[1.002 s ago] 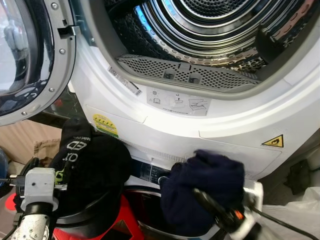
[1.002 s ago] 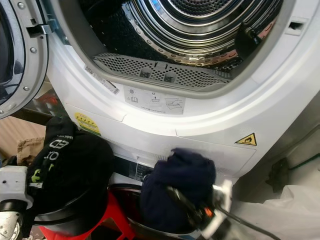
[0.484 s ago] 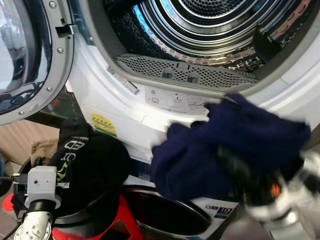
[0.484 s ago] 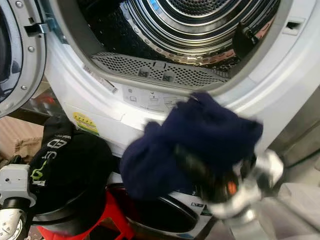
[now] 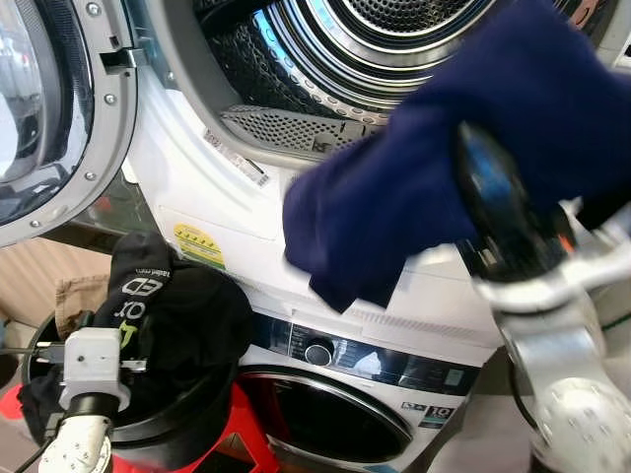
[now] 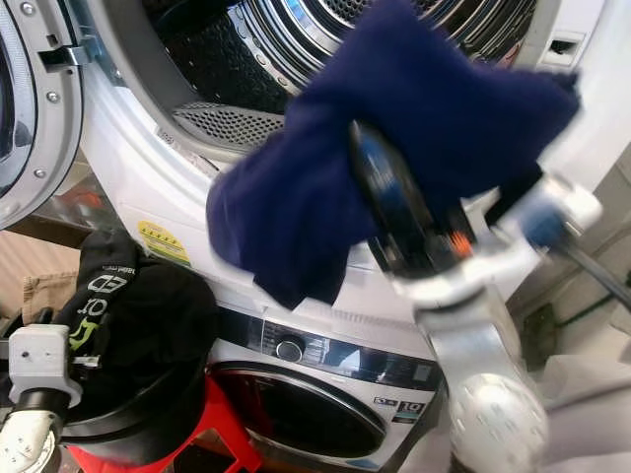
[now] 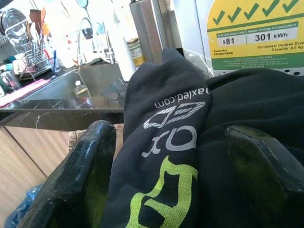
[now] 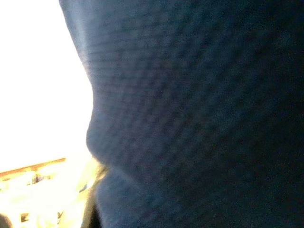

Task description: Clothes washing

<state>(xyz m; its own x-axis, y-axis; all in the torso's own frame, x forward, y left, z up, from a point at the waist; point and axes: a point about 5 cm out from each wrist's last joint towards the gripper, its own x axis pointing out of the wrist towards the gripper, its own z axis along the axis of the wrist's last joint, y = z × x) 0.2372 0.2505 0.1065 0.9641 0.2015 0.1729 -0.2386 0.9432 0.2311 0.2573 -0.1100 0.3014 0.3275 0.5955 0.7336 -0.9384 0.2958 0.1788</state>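
Left eye view: my right gripper (image 5: 483, 212) is pinching the navy garment (image 5: 434, 168) at the dryer opening (image 5: 325, 89); it's sagging soft and light, so I'm gripping mid-bunch. Left wrist view: my left gripper (image 7: 175, 180) is sitting spread around the black shirt (image 7: 190, 142).
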